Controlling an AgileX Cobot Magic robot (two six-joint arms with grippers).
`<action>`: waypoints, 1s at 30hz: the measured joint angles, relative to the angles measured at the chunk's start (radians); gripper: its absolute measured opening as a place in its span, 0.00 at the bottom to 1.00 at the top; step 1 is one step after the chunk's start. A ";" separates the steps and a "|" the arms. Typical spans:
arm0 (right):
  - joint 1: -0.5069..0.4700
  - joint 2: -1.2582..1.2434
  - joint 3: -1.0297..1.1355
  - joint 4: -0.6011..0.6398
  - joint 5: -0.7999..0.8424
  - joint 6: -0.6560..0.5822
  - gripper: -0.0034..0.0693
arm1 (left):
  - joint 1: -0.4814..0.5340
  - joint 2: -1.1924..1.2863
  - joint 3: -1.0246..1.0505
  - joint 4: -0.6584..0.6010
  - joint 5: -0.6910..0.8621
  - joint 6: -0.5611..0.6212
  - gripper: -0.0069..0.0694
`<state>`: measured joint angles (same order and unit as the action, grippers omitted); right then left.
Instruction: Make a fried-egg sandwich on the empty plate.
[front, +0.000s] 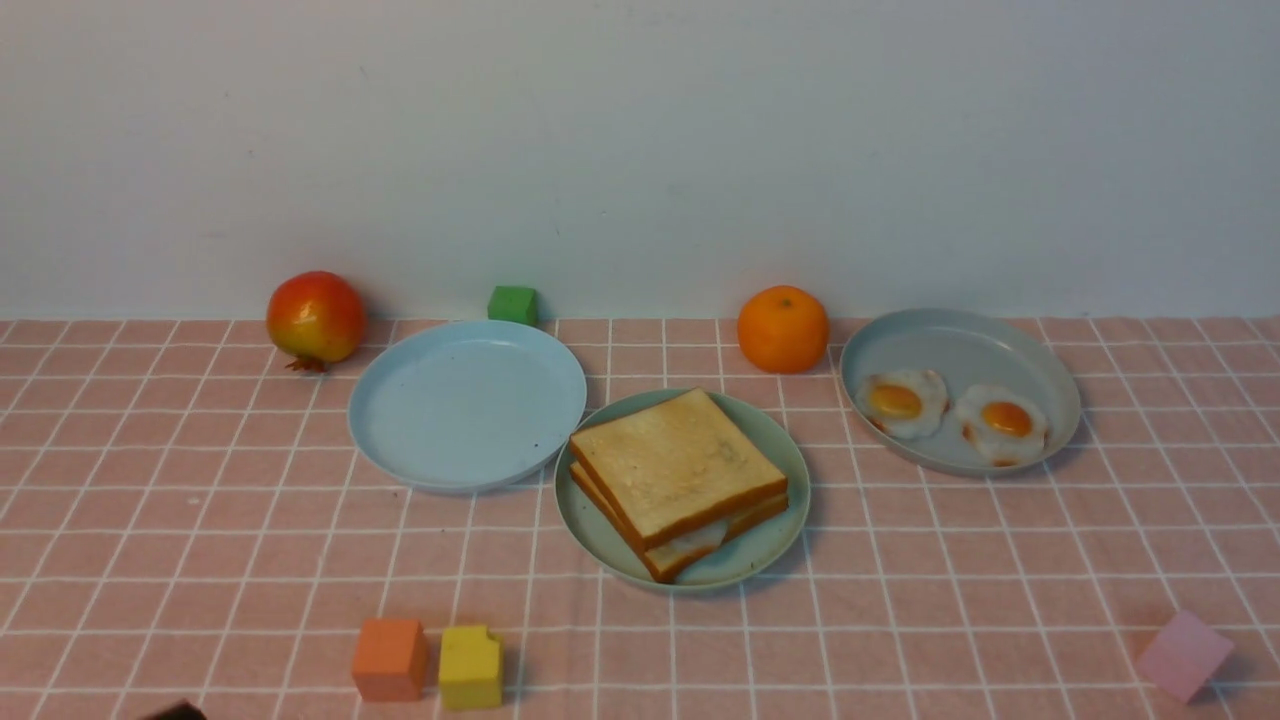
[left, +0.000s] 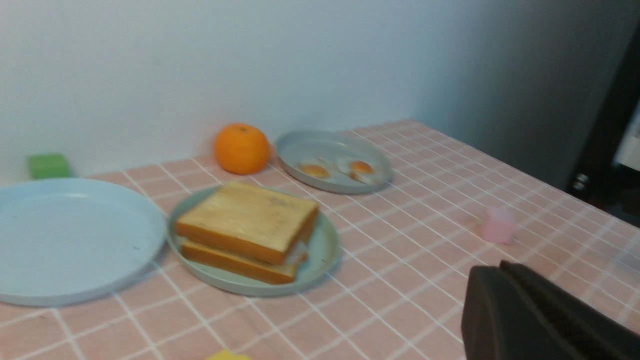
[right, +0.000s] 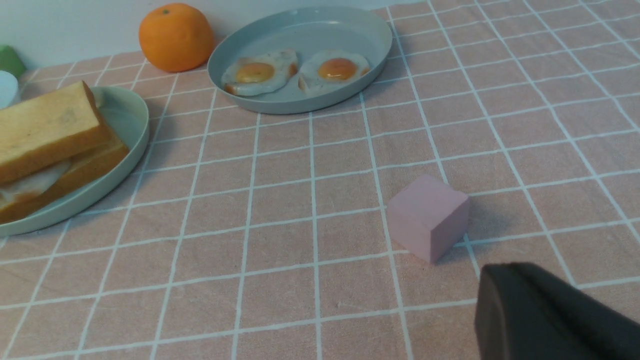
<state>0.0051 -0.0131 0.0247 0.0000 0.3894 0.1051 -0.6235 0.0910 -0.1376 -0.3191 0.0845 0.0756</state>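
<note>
The fried-egg sandwich (front: 676, 478) lies on the mint-green plate (front: 775, 545) at the table's middle: two toast slices stacked, with white egg showing at the near edge between them. It also shows in the left wrist view as the sandwich (left: 247, 230) and in the right wrist view as the sandwich (right: 47, 145). My left gripper (left: 500, 267) is shut with nothing in it, held near the table's front, well away from the plate. My right gripper (right: 505, 272) is shut and empty too, just short of a pink block (right: 427, 216).
A grey-blue plate (front: 960, 340) at the right holds two fried eggs (front: 950, 412). A pale blue plate (front: 465, 405) sits left of the sandwich. An orange (front: 783, 328), a pomegranate (front: 315, 318) and a green block (front: 512, 304) stand by the wall. Orange (front: 389, 658) and yellow (front: 470, 666) blocks lie near the front.
</note>
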 joint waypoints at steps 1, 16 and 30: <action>0.000 0.000 0.000 0.000 0.000 0.000 0.07 | 0.054 -0.008 0.002 0.037 -0.005 -0.028 0.11; 0.000 0.000 0.000 0.000 0.001 0.000 0.10 | 0.601 -0.100 0.159 0.193 0.266 -0.286 0.11; 0.000 0.000 0.000 0.000 0.001 -0.001 0.13 | 0.581 -0.100 0.158 0.193 0.271 -0.286 0.11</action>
<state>0.0051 -0.0131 0.0247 0.0000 0.3903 0.1043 -0.0429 -0.0092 0.0207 -0.1260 0.3551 -0.2103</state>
